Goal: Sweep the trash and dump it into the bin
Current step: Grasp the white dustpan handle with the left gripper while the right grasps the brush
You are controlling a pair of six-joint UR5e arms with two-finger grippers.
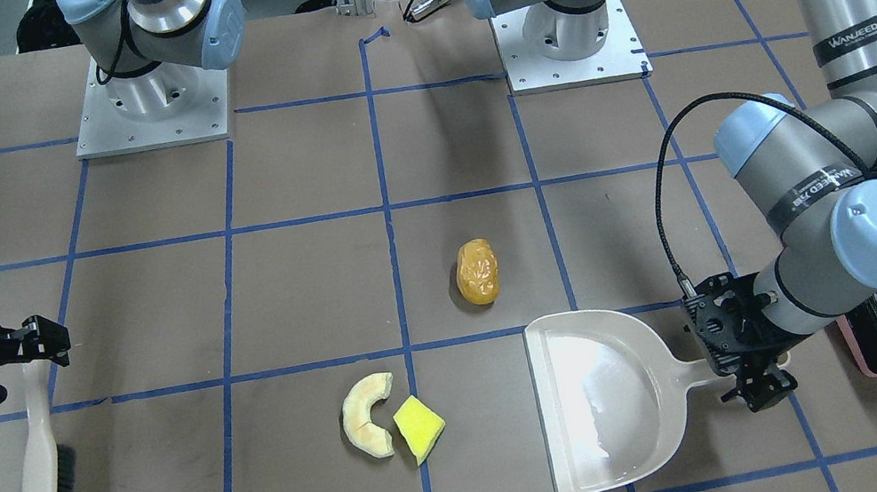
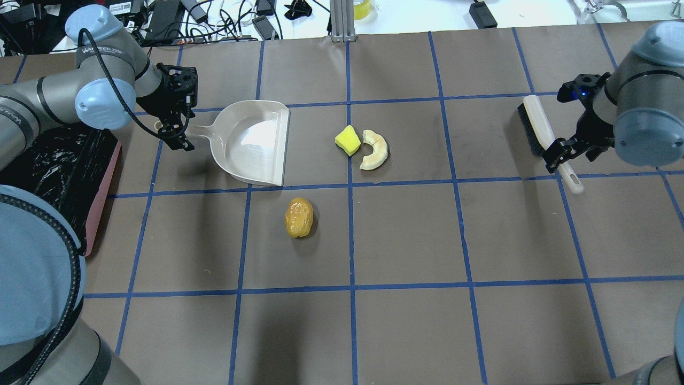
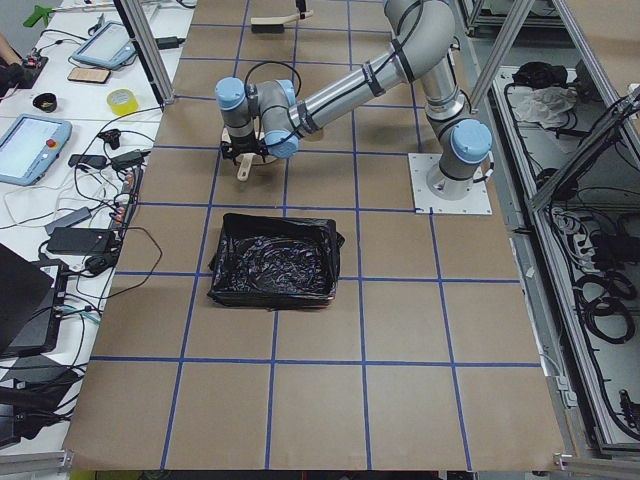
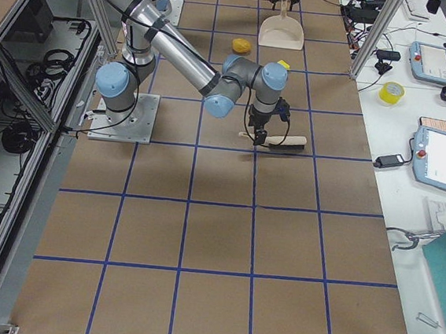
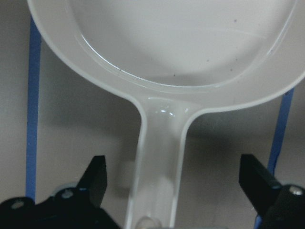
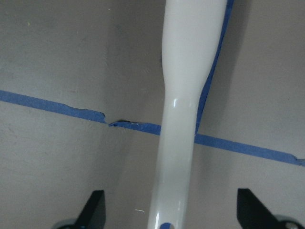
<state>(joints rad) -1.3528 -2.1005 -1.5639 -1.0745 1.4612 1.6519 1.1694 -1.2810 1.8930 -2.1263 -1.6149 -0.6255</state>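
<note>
Jaws on both arms are wide apart and hold nothing yet. The left gripper (image 5: 176,180) should go lower and squeeze the dustpan handle (image 5: 158,152) right in the middle. The right gripper (image 6: 171,206) should do the same on the brush handle (image 6: 183,95).

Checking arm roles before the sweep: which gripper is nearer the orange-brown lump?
Left. The left gripper straddles the handle of the dustpan, diagonally close to the orange-brown lump. The right gripper straddles the handle of the brush, far across the table.
</note>
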